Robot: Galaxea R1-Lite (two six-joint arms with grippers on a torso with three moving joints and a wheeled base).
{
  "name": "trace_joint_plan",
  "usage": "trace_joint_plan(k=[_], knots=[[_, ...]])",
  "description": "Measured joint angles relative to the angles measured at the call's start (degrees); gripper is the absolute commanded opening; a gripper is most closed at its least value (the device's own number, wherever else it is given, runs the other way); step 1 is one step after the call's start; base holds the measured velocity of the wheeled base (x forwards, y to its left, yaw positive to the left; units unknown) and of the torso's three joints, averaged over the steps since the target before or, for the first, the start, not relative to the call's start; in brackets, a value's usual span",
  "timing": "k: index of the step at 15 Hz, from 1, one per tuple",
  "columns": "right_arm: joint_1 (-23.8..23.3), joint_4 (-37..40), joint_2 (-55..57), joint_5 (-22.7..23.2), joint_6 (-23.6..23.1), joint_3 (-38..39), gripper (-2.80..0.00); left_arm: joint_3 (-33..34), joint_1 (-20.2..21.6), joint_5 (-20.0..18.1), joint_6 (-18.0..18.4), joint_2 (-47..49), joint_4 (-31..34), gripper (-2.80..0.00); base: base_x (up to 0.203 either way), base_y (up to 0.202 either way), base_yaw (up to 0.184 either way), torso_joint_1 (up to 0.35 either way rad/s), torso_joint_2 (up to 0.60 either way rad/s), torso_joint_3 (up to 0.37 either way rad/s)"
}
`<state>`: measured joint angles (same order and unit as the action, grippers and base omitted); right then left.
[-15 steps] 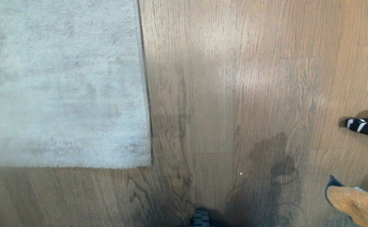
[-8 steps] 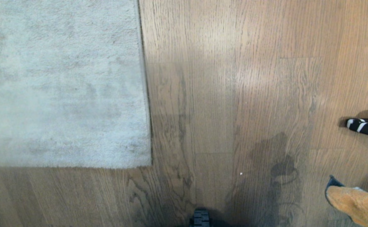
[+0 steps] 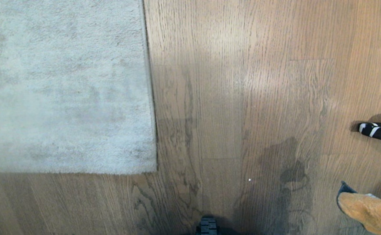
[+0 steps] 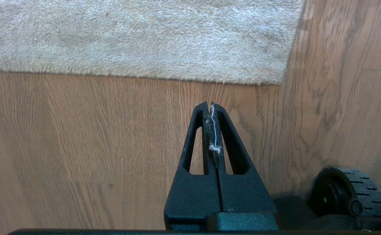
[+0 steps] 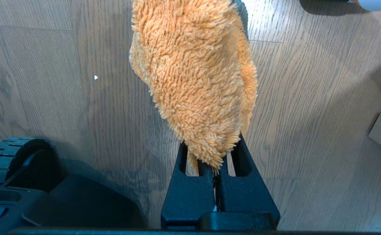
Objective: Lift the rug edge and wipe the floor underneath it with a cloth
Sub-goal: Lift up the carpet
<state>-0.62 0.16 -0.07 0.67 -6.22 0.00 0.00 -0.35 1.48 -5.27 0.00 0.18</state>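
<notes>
While your right gripper [image 5: 215, 163] pinches the fluffy orange microfibre cloth [image 5: 197, 81] and your empty left gripper [image 4: 211, 106] sits pressed together, you'd next spread it and reach far-left for the pale grey short-pile rug's near edge [image 4: 138, 73].

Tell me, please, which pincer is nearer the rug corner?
Left. The left pincer points at the floor just short of the rug corner; the right pincer, holding the cloth, shows no rug.

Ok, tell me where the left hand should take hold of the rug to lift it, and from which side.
Grip the rug at its square corner, probably coming in low from the bare floor on the robot's side. Two free edges meet there, so it should peel up most easily. It lies flat, so the shut left hand must open and slide one finger underneath. The right hand is shut on the orange cloth.
</notes>
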Motion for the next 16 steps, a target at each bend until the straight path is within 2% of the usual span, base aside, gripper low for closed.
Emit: trace_joint_plan(k=[16], knots=[[0.0,0.0,0.0,0.0,0.0,0.0,-2.80,0.0,0.0,0.0,0.1,0.0,0.1,-2.80,0.000,0.000,0.000,0.000,0.00,0.000]])
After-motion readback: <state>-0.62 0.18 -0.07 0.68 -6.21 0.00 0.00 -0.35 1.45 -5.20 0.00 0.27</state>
